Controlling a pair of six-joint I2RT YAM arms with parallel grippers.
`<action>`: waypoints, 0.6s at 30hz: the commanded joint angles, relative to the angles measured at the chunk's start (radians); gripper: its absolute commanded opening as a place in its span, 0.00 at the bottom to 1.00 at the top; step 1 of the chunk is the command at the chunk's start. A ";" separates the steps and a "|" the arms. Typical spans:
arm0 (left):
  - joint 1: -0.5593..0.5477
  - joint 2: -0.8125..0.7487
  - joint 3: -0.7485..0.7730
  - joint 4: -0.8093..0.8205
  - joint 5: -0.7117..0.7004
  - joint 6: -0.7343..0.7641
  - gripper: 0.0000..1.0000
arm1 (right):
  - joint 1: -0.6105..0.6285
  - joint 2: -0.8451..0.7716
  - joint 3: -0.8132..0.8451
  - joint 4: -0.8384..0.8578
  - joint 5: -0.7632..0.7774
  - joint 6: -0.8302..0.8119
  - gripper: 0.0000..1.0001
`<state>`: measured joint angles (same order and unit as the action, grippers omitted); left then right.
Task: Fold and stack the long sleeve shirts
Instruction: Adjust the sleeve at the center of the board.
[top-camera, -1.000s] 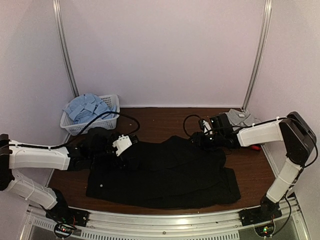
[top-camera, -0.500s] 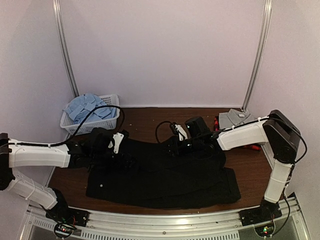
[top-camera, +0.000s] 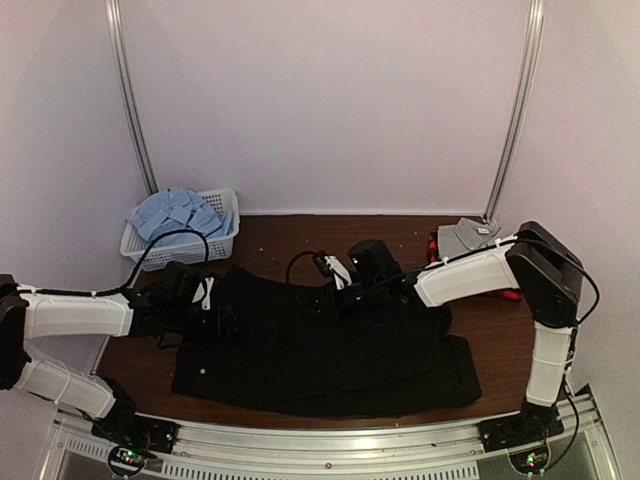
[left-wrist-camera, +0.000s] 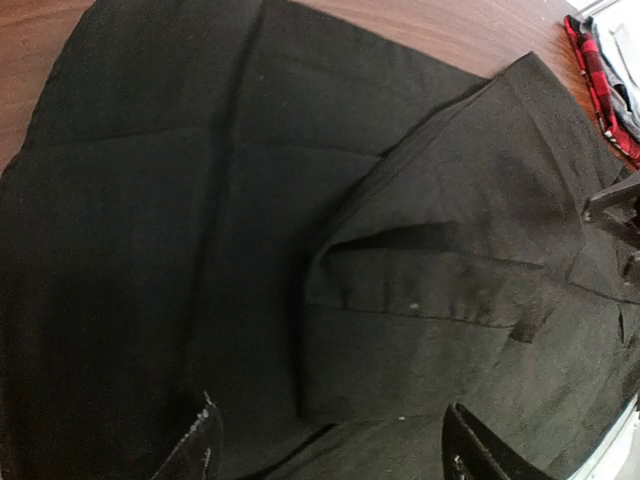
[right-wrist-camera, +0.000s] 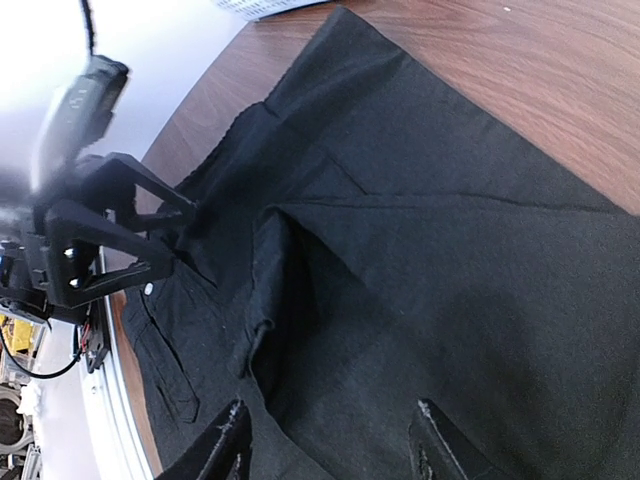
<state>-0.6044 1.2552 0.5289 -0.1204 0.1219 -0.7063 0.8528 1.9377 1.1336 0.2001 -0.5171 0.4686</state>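
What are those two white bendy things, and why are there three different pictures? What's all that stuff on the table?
Those are two robot arms, bolted at the table's near edge. Each ends in a two-finger pincer called a gripper. The wide picture comes from a camera above and behind them. The two close-ups come from small cameras on the wrists, so each gripper's own fingers show at the bottom. On the brown wooden table lies a plain black cloth shirt, spread out with part folded over. The left gripper and right gripper hover over it, fingers open, holding nothing. At the back left, a white plastic mesh basket holds a light blue shirt. At the back right lie a grey shirt and a red-and-black plaid shirt.
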 joint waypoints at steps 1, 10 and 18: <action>0.043 0.044 -0.012 0.083 0.128 0.006 0.71 | 0.022 0.037 0.067 0.011 -0.003 -0.038 0.55; 0.072 0.084 -0.035 0.148 0.194 0.002 0.56 | 0.058 0.131 0.207 -0.073 0.005 -0.067 0.57; 0.074 0.085 -0.050 0.152 0.184 0.008 0.54 | 0.087 0.219 0.308 -0.163 0.022 -0.080 0.59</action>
<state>-0.5392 1.3350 0.4911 -0.0151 0.2966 -0.7055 0.9260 2.1170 1.3891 0.0978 -0.5159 0.4065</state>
